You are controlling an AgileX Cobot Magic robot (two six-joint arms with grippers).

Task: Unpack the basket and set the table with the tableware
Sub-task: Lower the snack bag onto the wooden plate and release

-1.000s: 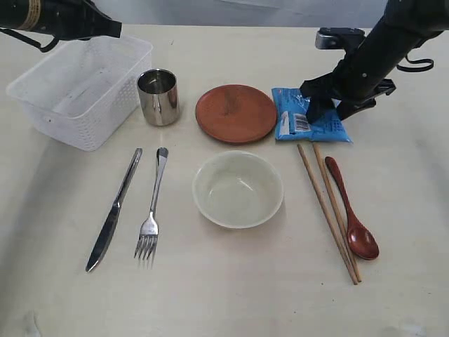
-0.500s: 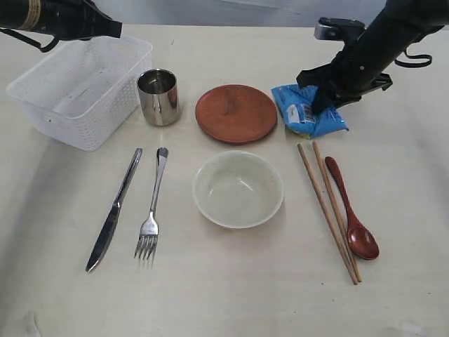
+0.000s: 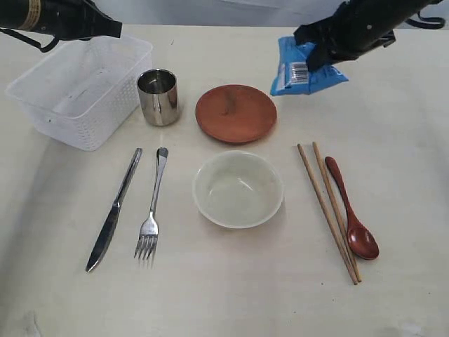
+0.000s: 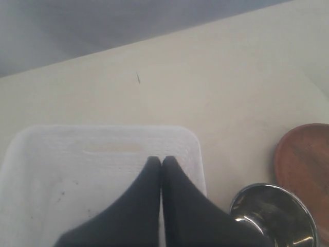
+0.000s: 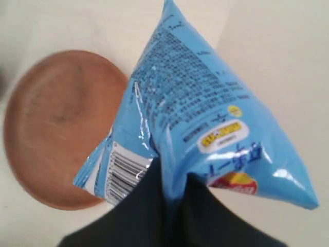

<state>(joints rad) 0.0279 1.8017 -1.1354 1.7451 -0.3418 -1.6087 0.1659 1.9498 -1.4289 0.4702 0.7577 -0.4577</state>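
My right gripper (image 3: 321,57) (image 5: 174,177) is shut on the blue snack packet (image 3: 303,67) (image 5: 205,108), which hangs above the table (image 3: 393,154), behind and right of the brown saucer (image 3: 236,113) (image 5: 56,123). The white basket (image 3: 81,90) (image 4: 61,170) stands at the back left; it looks empty. My left gripper (image 4: 161,163) hovers over it, shut on nothing. The steel cup (image 3: 158,96) (image 4: 272,216) stands beside the basket. Knife (image 3: 114,209), fork (image 3: 153,203), cream bowl (image 3: 238,188), chopsticks (image 3: 330,210) and reddish-brown spoon (image 3: 351,210) lie in front.
The left arm (image 3: 59,17) reaches in over the basket's far corner. The right arm (image 3: 372,21) comes in from the back right corner.
My right gripper has lifted the blue snack packet off the table beside the saucer and carried it up and toward the back. The left arm has not moved.
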